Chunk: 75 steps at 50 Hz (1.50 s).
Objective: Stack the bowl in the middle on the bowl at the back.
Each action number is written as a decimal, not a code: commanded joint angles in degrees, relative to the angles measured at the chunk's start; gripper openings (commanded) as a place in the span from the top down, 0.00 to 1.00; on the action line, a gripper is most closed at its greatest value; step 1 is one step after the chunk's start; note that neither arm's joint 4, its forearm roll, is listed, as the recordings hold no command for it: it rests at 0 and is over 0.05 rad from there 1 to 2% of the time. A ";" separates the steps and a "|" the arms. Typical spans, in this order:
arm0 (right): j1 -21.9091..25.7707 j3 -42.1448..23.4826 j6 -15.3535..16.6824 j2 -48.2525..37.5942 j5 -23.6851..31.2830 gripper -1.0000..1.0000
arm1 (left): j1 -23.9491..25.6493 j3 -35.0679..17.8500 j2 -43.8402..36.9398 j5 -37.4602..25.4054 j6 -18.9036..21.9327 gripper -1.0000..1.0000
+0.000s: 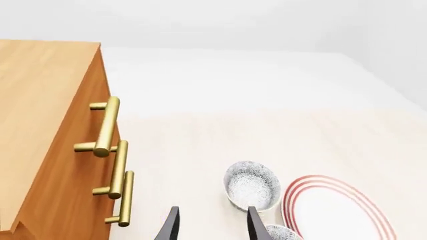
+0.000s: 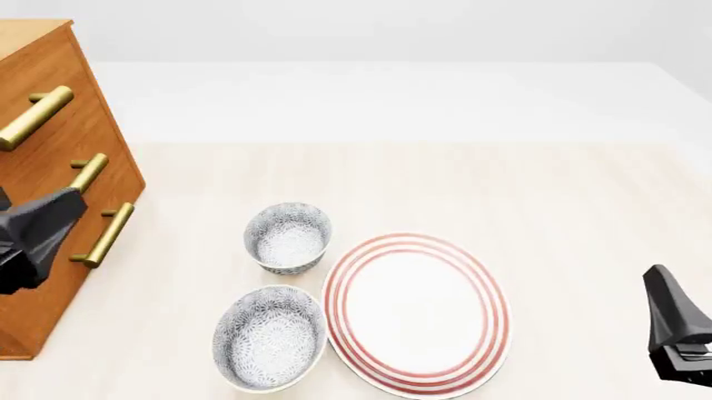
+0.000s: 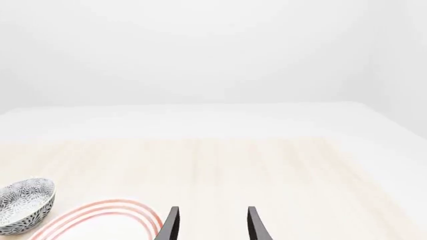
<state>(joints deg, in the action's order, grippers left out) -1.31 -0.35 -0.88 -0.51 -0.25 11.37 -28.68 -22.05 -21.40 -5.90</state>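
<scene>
**Two speckled bowls and one plate on the table, both grippers empty and clear of them**

Counted in the front view: two bowls, one plate, one wooden cabinet, two grippers. The wider bowl in the middle [image 2: 269,337] sits low in that view, its rim just beside the red-ringed plate [image 2: 416,310], which lies at its 3 o'clock. The narrower, deeper bowl at the back [image 2: 288,237] stands at 12 o'clock from the wide bowl, a small gap between them, and just off the plate's 10 o'clock edge. All three rest flat on the pale table [image 2: 534,192]. The cabinet [image 2: 45,167] fills the 9 o'clock side, with three brass handles showing on its face.

Much is cut off. The left gripper [image 2: 39,233] shows only as a dark body at the left edge in front of the cabinet; the right gripper [image 2: 676,333] only as a dark wedge at the lower right corner. In the left wrist view the wide bowl is a sliver at the frame edge, partly behind a fingertip [image 1: 257,225], while the deep bowl is whole. In the right wrist view only one bowl, cropped at the frame edge, and an arc of the plate show; which bowl it is I cannot tell.

Both wrist views show the two fingertips spread apart with nothing between them. From the left gripper the wide bowl lies toward 4 o'clock in the front view, well apart; from the right gripper it lies at 9 o'clock, beyond the plate
</scene>
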 commanded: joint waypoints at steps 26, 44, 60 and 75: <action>0.05 -0.10 -0.43 0.07 0.16 0.00 | 13.08 -15.39 -21.52 -17.44 -14.15 0.00; 0.23 -0.08 -0.02 0.16 0.12 0.00 | 16.44 -10.15 -18.57 -14.37 -22.74 0.00; 0.41 -0.09 0.37 0.36 0.11 0.00 | 13.06 2.58 -18.91 -4.99 -23.64 0.00; 0.46 -0.13 0.37 0.41 0.05 0.00 | 12.21 6.94 -29.20 5.21 -20.77 0.00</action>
<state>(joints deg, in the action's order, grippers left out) -0.91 -0.44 -0.56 -0.15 -0.16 24.23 -24.78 -45.66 -22.18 -28.00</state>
